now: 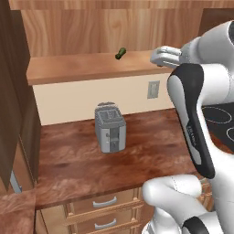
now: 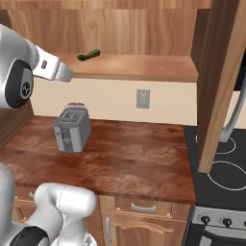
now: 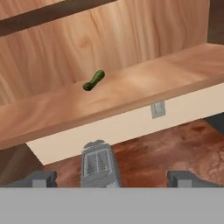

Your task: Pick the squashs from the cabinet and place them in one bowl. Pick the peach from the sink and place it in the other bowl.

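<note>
White arm with dark joints (image 1: 194, 119) looms closest in the left base view, rising at lower right. Two-finger gripper (image 3: 111, 178): dark fingertips (image 3: 41, 178) stand far apart at the bottom of the hand view, jaws fully spread, nothing between them. Elongated dark green squash (image 3: 94, 80) lies on the light reddish-brown wood shelf of the open cabinet (image 3: 144, 87), near the grained back panel, well apart from the gripper; also seen at (image 1: 121, 53) and (image 2: 89, 55). Below the shelf, a small grey metal toaster (image 1: 110, 127) stands upright on the dark reddish-brown wood counter (image 1: 82, 160). Grey wall outlet (image 2: 142, 98) on the cream backsplash. Black stovetop (image 2: 221, 168) to the counter's right. The other task things aren't visible from here.
</note>
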Motion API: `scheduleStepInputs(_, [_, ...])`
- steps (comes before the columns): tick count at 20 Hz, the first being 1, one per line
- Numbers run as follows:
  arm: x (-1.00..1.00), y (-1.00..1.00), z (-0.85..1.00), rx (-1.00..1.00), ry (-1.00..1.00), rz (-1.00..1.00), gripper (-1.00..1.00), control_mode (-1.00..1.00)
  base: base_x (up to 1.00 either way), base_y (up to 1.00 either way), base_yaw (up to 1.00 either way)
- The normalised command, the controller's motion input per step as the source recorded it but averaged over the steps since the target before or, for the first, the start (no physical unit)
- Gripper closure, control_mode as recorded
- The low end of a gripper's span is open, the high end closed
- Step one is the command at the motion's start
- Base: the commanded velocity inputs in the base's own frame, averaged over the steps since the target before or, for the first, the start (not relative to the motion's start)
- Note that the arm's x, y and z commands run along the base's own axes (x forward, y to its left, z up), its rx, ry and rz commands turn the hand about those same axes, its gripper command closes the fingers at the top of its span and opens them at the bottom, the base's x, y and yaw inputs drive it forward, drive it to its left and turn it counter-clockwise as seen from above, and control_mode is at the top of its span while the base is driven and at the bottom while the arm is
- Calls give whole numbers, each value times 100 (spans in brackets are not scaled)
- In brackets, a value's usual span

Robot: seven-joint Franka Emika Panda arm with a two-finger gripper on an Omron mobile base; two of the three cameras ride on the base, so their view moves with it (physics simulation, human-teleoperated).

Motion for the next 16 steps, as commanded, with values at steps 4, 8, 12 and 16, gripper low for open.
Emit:
scheduleStepInputs(4, [31, 0, 15, 1, 21, 0, -100, -100, 0, 0, 0])
scheduleStepInputs(8, [24, -8, 34, 1, 16, 0, -100, -100, 0, 0, 0])
scheduleStepInputs(12, [11, -3, 6, 0, 12, 0, -100, -100, 0, 0, 0])
scheduleStepInputs(16, [12, 0, -8, -6, -1, 0, -100, -100, 0, 0, 0])
